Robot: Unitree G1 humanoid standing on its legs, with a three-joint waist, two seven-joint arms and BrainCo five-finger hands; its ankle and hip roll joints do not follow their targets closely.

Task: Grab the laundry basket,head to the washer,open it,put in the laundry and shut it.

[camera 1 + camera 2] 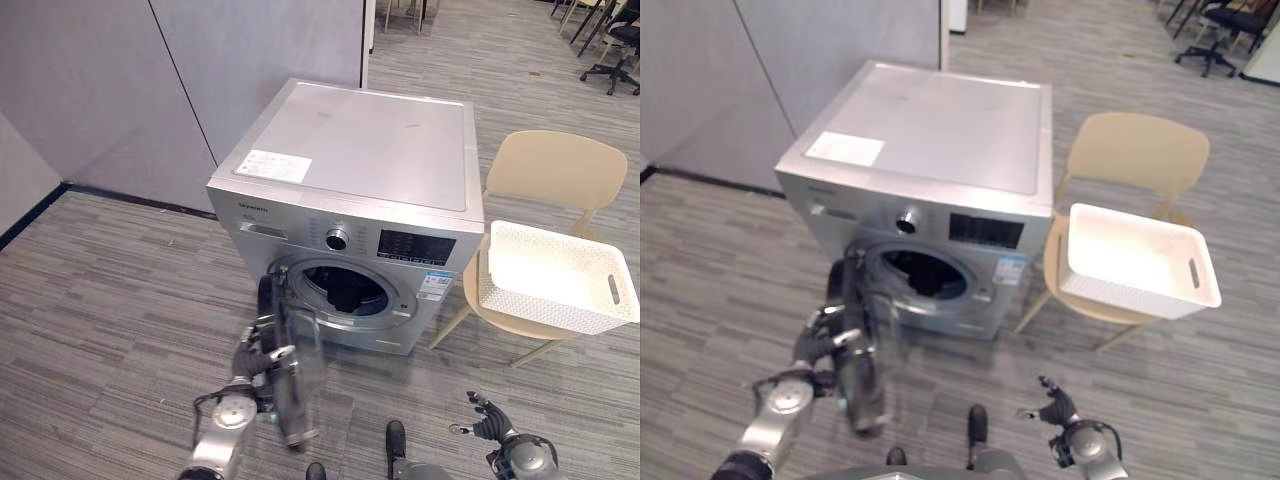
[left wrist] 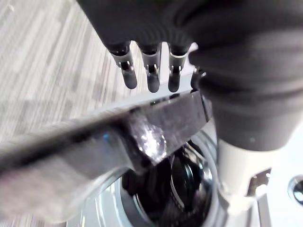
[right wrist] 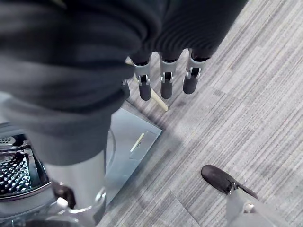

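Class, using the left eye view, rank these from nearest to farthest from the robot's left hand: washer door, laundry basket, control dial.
From the left hand:
1. Washer door, swung open, against the hand.
2. Control dial, on the front panel above.
3. Laundry basket, on the chair, far right.

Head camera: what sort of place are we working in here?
Probably an office or lab set up for testing rather than a home laundry. A washing machine stands alone on grey carpet tiles beside a grey partition wall, and wheeled office chairs stand in the background.
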